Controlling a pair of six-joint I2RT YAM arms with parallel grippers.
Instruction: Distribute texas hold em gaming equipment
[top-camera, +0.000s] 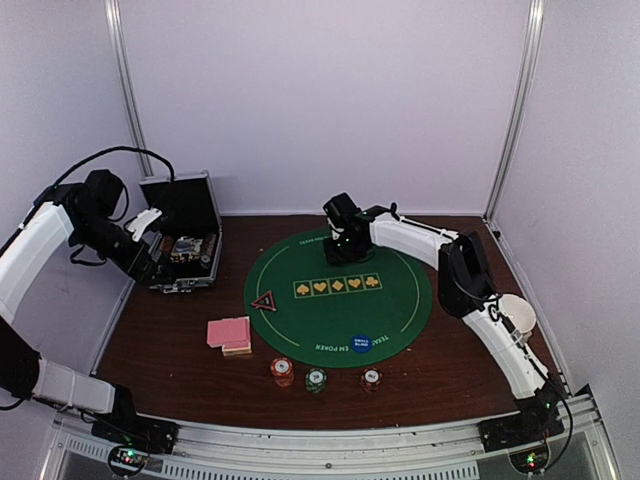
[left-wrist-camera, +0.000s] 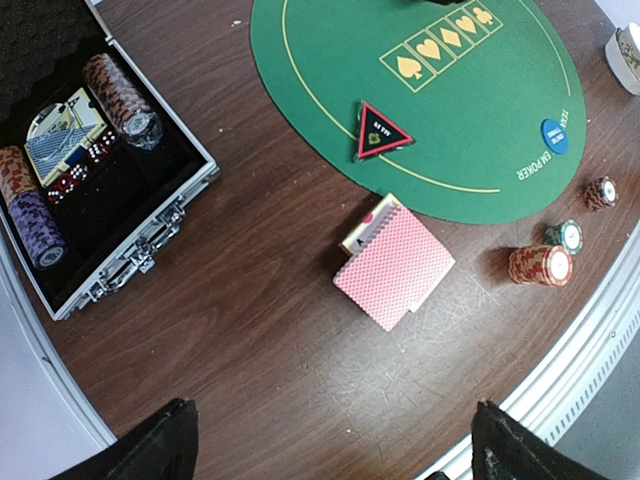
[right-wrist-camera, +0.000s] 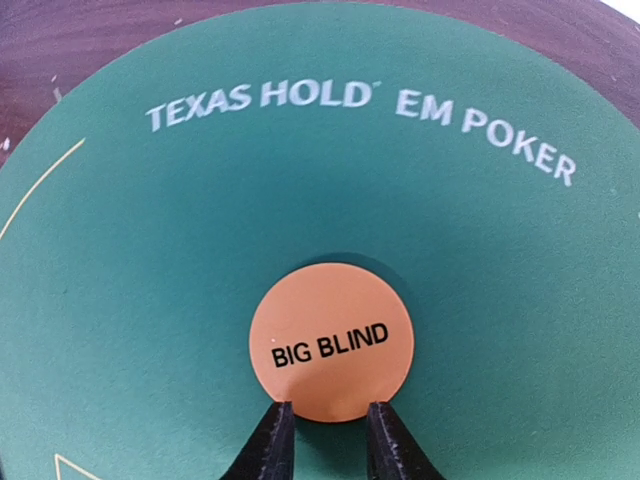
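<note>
fingers (right-wrist-camera: 272, 445) of the right gripper (right-wrist-camera: 328, 432) sit close together at the near edge of the orange disc (right-wrist-camera: 330, 345), which lies on the green mat (right-wrist-camera: 150, 300). cannot tell if they hold it. left gripper (left-wrist-camera: 332, 410) is spread wide.

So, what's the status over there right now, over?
Left gripper wide open, empty. Right gripper: tips at the edge of the orange round BIG BLIND disc on the green felt mat; grip unclear. Nothing blocking it.
</note>
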